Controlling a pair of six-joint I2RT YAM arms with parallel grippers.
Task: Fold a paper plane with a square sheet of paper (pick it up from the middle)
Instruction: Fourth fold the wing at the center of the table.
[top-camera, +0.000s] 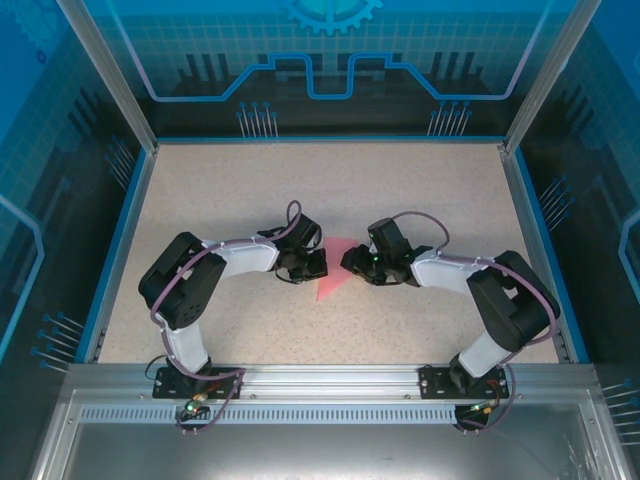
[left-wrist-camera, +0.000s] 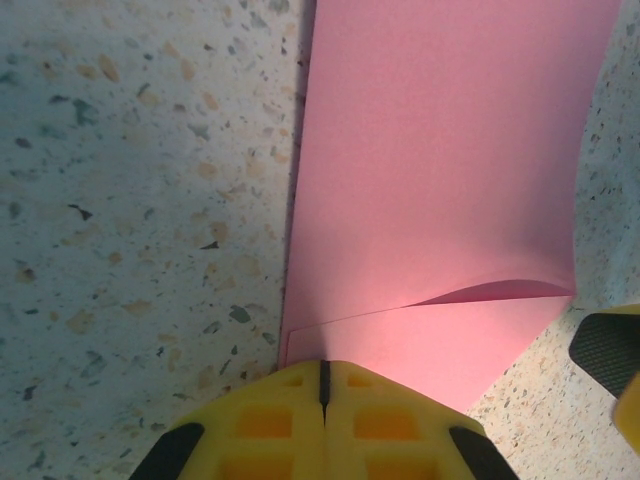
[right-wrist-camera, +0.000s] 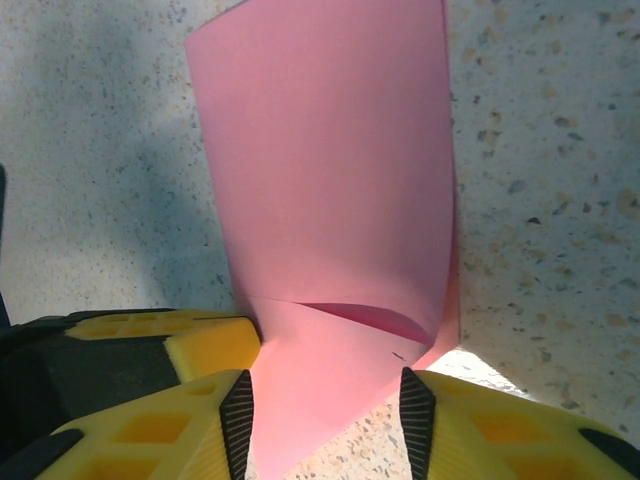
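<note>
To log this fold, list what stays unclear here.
Top view: the left hand and right hand cover much of the paper; creases too small.
Left wrist view: paper's far end cut by the top edge.
Right wrist view: far end cut by the top edge too.

Surface (top-camera: 200, 180): beige speckled top, terrazzo-like flecks up close, blue trim (top-camera: 320, 139) round the edges. Enclosure: aluminium posts (top-camera: 105, 70) slant up at the back corners. Back panel (top-camera: 320, 60) is blue with printed circuit lines and a gear graphic (top-camera: 330, 12). Side panels (top-camera: 40, 200) same blue print, darker. Near edge: aluminium rail (top-camera: 330, 377), slotted strip (top-camera: 320, 413) below it, grey metal tray (top-camera: 300, 450) under that. Light even, shadows soft.
</note>
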